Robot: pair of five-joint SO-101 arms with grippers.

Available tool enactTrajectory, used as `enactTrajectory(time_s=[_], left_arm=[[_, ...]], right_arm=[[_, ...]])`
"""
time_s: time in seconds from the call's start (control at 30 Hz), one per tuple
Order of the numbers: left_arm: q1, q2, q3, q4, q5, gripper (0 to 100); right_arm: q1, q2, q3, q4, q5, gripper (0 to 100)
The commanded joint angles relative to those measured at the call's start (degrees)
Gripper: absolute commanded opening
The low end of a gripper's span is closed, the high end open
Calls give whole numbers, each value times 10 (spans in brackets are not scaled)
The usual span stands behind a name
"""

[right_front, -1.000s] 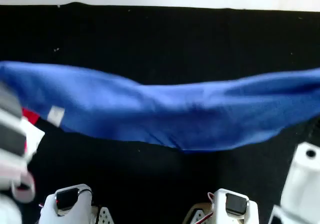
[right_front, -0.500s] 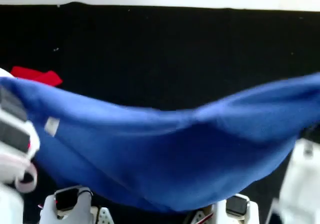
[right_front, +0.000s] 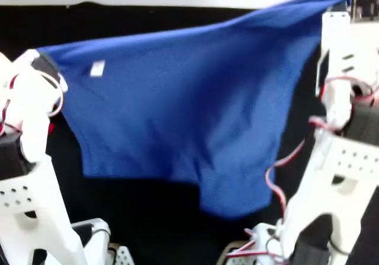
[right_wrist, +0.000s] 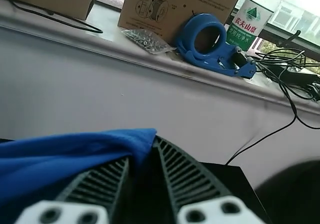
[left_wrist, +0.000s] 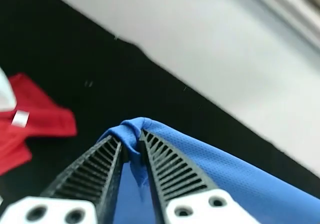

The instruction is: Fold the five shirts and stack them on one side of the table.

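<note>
**Both claws clenched on the blue shirt, which hangs spread in the air above the table.**

The left gripper pinches a bunched corner of the blue shirt between its ribbed jaws. The right gripper clamps the opposite corner the same way. With the two corners held well apart, the cloth hangs open as a sheet, probably so it can be laid flat on the black table for folding. The high view alone gives the whole spread: the right corner is higher than the left, and the loose lower edge sags toward the arms' bases. The wrist views give the grips themselves. The left one also shows a red shirt lying on the table beyond the jaws. The right one looks past the cloth to a sill with a cardboard box and a blue tape dispenser.
</note>
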Motion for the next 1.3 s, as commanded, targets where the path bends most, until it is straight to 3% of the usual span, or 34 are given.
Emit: enactTrajectory(time_s=[0.0, 0.23, 0.67, 1.07, 1.27], left_arm=[[1, 41, -34, -26, 3, 8], [1, 186, -109, -24, 3, 8], [11, 360, -110, -24, 1, 8], [23, 439, -110, 18, 1, 8], [73, 442, -111, 175, -1, 8]], right_arm=[[6, 45, -82, -19, 1, 5], [5, 109, -108, -18, 1, 5], [-72, 170, 92, -17, 3, 5], [-47, 115, 209, 21, 4, 5], [-38, 114, 204, 175, 4, 5]])
